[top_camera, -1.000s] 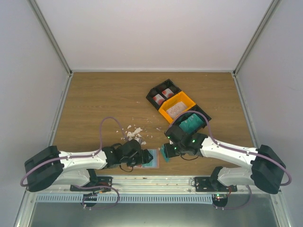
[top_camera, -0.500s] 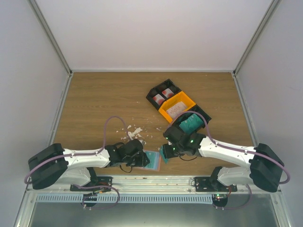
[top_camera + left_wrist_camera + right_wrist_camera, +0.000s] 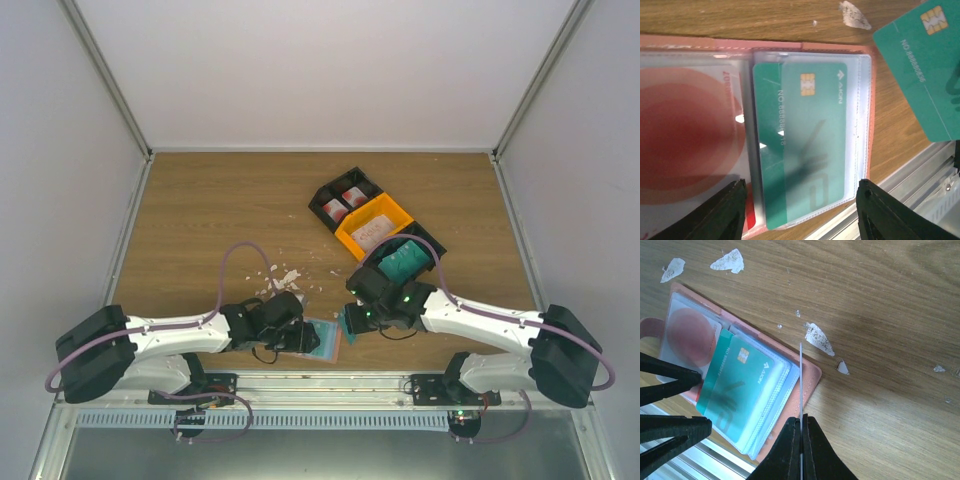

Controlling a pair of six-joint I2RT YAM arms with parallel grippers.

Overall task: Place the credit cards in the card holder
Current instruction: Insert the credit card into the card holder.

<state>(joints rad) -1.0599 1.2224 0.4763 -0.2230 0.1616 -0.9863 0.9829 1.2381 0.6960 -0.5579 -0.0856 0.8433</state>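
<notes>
The salmon-pink card holder (image 3: 840,47) lies open near the table's front edge (image 3: 330,345), its clear sleeves facing up. A teal credit card (image 3: 805,145) sits in the right sleeve, and a white card with a red disc (image 3: 690,145) in the left one. My left gripper (image 3: 800,210) hovers open over the holder, one finger to each side of the teal card's sleeve. My right gripper (image 3: 801,420) is shut on another teal credit card (image 3: 927,65), which is edge-on in the right wrist view (image 3: 801,385), just above the holder's right border (image 3: 812,377).
White crumbs (image 3: 285,280) are scattered behind the holder. A black bin (image 3: 345,200) with red-marked cards, an orange bin (image 3: 373,225) and a black bin with teal cards (image 3: 402,262) stand at back right. The metal rail (image 3: 330,382) runs just in front of the holder.
The left arm and its cable shifted a little while its gripper stayed over the holder. The right gripper stayed in place with its card.
</notes>
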